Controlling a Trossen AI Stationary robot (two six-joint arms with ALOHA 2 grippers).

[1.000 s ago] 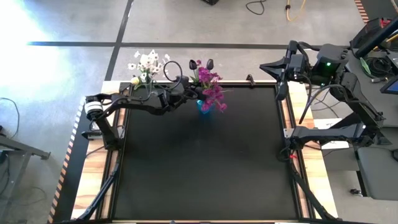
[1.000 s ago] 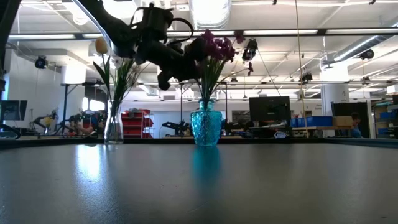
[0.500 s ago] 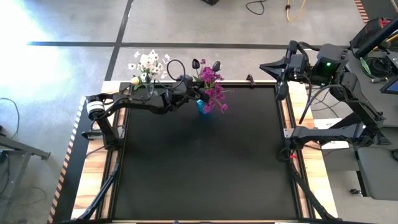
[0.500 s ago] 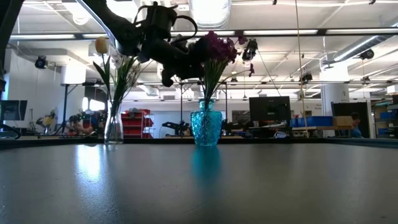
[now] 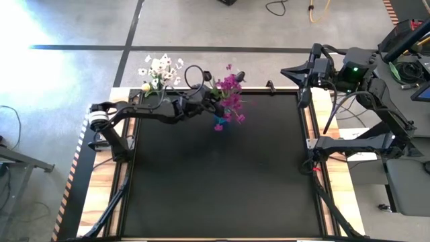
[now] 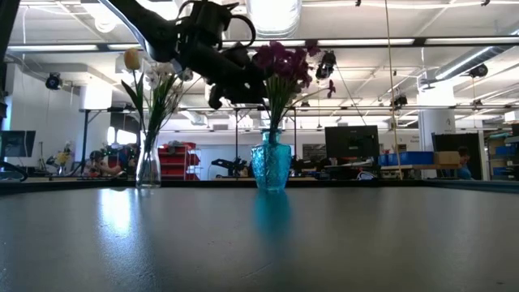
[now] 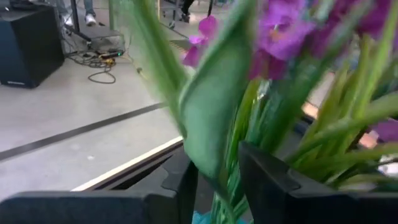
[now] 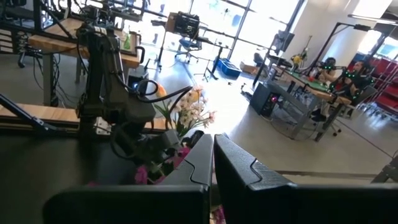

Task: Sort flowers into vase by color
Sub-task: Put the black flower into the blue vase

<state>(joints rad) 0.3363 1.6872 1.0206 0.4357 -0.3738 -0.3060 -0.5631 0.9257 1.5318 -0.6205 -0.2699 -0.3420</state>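
Black table (image 5: 215, 175) in workshop, blue vase (image 6: 271, 166) at 12 o'clock holding magenta-purple sprays (image 5: 230, 91), left gripper (image 7: 217, 180) jaws parted around green stem (image 7: 214, 124), clear vase (image 6: 148, 166) with white blossoms (image 5: 158, 67) at 11 o'clock, right gripper (image 8: 212, 165) jaws closed, empty, at 2 o'clock.

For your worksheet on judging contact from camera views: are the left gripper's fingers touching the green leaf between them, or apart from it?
Cannot tell. In the left wrist view the leaf hangs between the left gripper fingers, but motion blur hides contact or gap. The other views show the gripper among the purple flowers without settling it.

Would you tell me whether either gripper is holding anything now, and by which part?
Nothing firmly: the left gripper stands open around a green stem of the purple flowers; the right gripper is shut, empty.
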